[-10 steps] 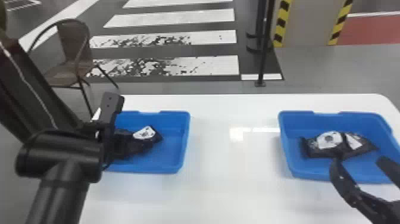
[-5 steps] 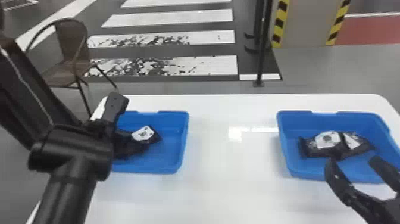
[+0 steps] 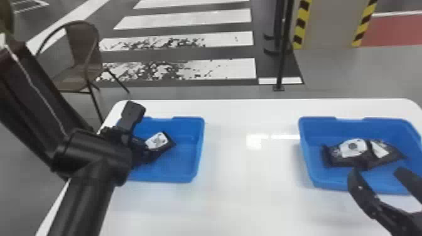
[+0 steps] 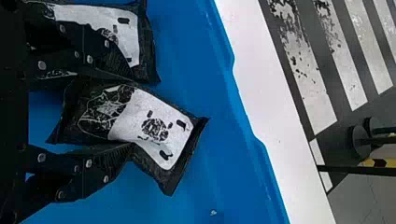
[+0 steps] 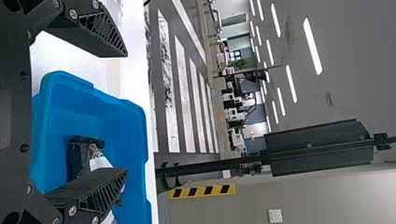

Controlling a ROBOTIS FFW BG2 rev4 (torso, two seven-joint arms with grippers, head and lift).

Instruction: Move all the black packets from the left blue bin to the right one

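Two blue bins stand on a white table (image 3: 251, 204): the left bin (image 3: 185, 169) and the right bin (image 3: 317, 185). The left gripper (image 3: 127, 124) is down at the left bin; the right gripper (image 3: 376, 172) is at the near side of the right bin, its fingers spread and nothing between them. At least two black packets show in the left bin. In the left wrist view, the left gripper (image 4: 131, 109) has its fingers apart, with the right-hand packet (image 4: 154, 126) between them; whether they press its edges cannot be told. The left-hand packet (image 4: 112, 18) lies beside it, partly under one finger. The right bin holds what look like two packets (image 3: 353, 152), side by side. The packets bear white labels with dark marks.
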